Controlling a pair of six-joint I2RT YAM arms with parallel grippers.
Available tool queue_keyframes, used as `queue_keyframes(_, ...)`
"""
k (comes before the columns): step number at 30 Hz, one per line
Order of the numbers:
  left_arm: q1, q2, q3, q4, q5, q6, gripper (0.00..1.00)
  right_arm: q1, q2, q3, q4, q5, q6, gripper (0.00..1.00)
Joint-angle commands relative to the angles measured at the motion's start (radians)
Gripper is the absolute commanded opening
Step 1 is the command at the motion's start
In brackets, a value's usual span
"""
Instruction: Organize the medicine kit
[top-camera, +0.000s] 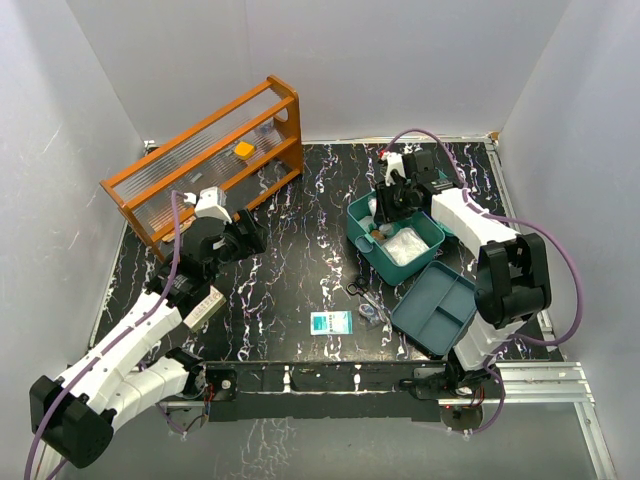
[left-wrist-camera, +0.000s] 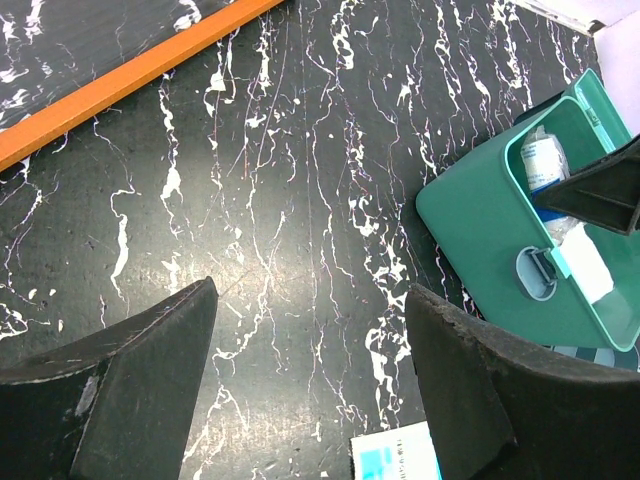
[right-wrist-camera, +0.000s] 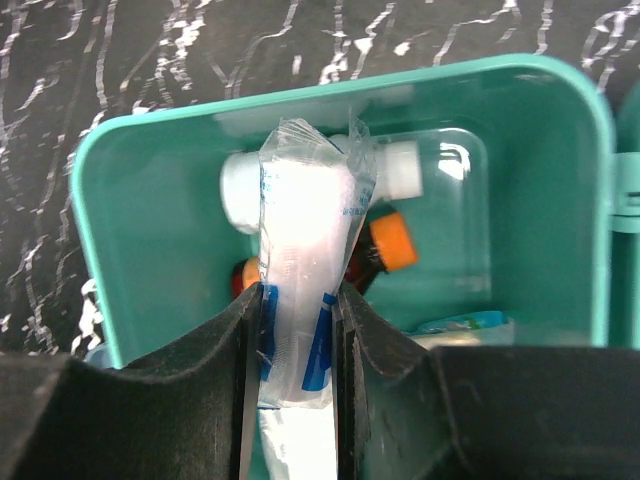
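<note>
The teal medicine kit (top-camera: 366, 243) stands open right of the table's centre. My right gripper (right-wrist-camera: 300, 292) hangs over its inside, shut on a clear plastic packet (right-wrist-camera: 305, 200) with white filling and blue print. Below the packet a white bottle (right-wrist-camera: 240, 190) and an orange-capped bottle (right-wrist-camera: 392, 243) lie in the kit (right-wrist-camera: 110, 210). From above, the right gripper (top-camera: 388, 205) sits over the kit's far left corner. My left gripper (left-wrist-camera: 310, 290) is open over bare black marbled table, with the kit (left-wrist-camera: 480, 230) to its right. It (top-camera: 252, 238) sits near the orange rack.
An orange wooden rack (top-camera: 215, 160) stands at the back left; its rail (left-wrist-camera: 120, 85) shows in the left wrist view. A blue-grey divided tray (top-camera: 435, 308) lies in front of the kit. A teal-and-white packet (top-camera: 331, 321), small scissors (top-camera: 358, 292) and a small item (top-camera: 370, 312) lie near the front.
</note>
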Motion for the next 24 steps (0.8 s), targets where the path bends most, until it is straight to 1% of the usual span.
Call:
queue_keyframes(1, 0.006, -0.006, -0.004, 0.021, -0.026, -0.006, 0.75, -0.003, 0.009, 0.072, 0.059, 0.149, 0.005, 0.26)
queue_keyframes(7, 0.006, -0.016, -0.013, 0.018, -0.044, -0.020, 0.75, -0.002, -0.022, 0.064, 0.110, 0.247, 0.044, 0.27)
queue_keyframes(10, 0.006, -0.026, -0.007, 0.005, -0.060, -0.018, 0.75, -0.004, -0.036, 0.059, 0.117, 0.241, 0.123, 0.27)
queue_keyframes(13, 0.006, -0.032, -0.011, 0.020, -0.086, -0.027, 0.75, -0.003, -0.065, 0.010, 0.174, 0.222, 0.142, 0.27)
queue_keyframes(20, 0.006, 0.039, 0.006, 0.033, -0.092, -0.053, 0.76, 0.009, -0.040, 0.012, 0.158, 0.299, 0.072, 0.27)
queue_keyframes(24, 0.007, 0.073, 0.021, 0.040, -0.084, -0.041, 0.76, 0.032, -0.047, -0.017, 0.172, 0.308, 0.025, 0.28)
